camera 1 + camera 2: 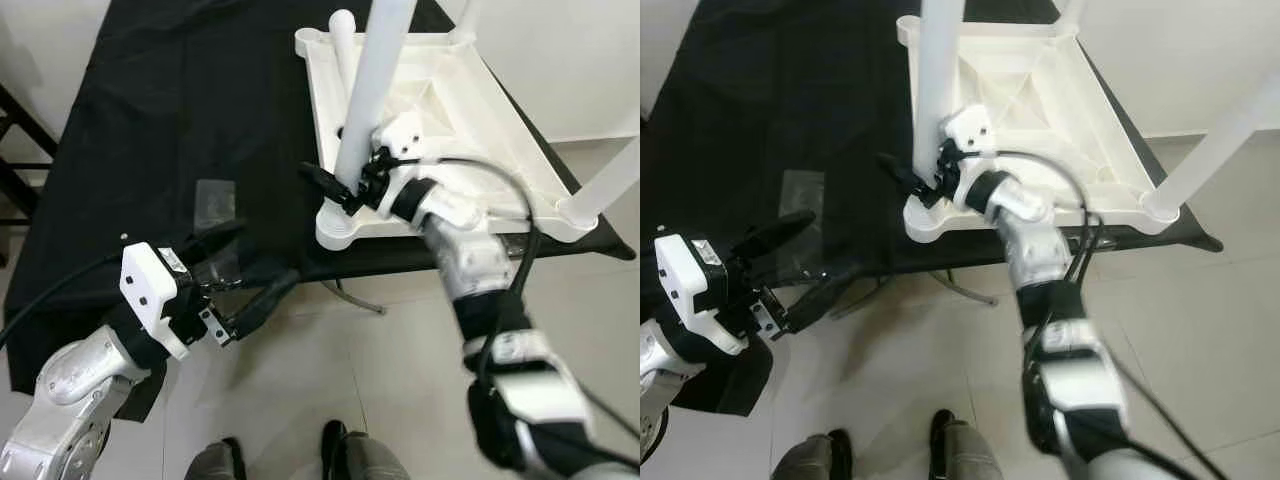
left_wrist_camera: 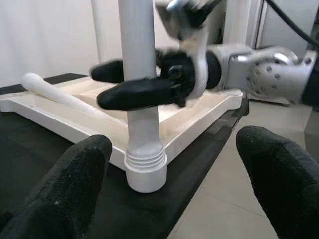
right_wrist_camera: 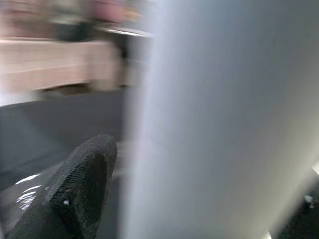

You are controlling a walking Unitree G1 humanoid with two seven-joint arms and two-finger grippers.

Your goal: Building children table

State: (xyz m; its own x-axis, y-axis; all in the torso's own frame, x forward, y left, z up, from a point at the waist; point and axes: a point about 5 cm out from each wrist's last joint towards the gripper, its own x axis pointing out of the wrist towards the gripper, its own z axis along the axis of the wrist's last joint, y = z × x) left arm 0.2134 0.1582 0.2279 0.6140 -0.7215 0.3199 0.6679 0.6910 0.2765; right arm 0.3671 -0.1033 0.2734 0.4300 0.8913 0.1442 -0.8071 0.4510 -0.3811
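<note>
White plastic children's table top (image 1: 470, 100), square and ribbed, lying upside down on a black cloth-covered work surface (image 1: 190, 130), at that surface's near right corner; white tubular plastic leg (image 1: 372, 85) standing upright in the near corner socket (image 2: 145, 172) of the table top, its ribbed collar seated just above the socket rim; second white leg (image 1: 605, 185) upright at the right corner; third white leg (image 1: 342, 45), loose, lying flat across the underside of the top toward its far corner; fourth leg standing at the far right corner, its upper part cut off by the frame edge; right gripper (image 1: 345, 185) open around the near upright leg low down, one black finger on each side of the tube, silver forearm and black cable running back toward the robot; in the right wrist view a black fingertip (image 3: 82, 189) beside the blurred white tube; left gripper (image 1: 240, 275) held off the near edge of the work surface, well apart from the leg, its two black fingers (image 2: 75, 194) spread wide with nothing between them; small clear plastic bag (image 1: 215, 205) flat on the cloth beyond the left gripper; pale tiled floor (image 1: 400, 380) below; a person's feet (image 1: 340, 450) at the bottom edge.
</note>
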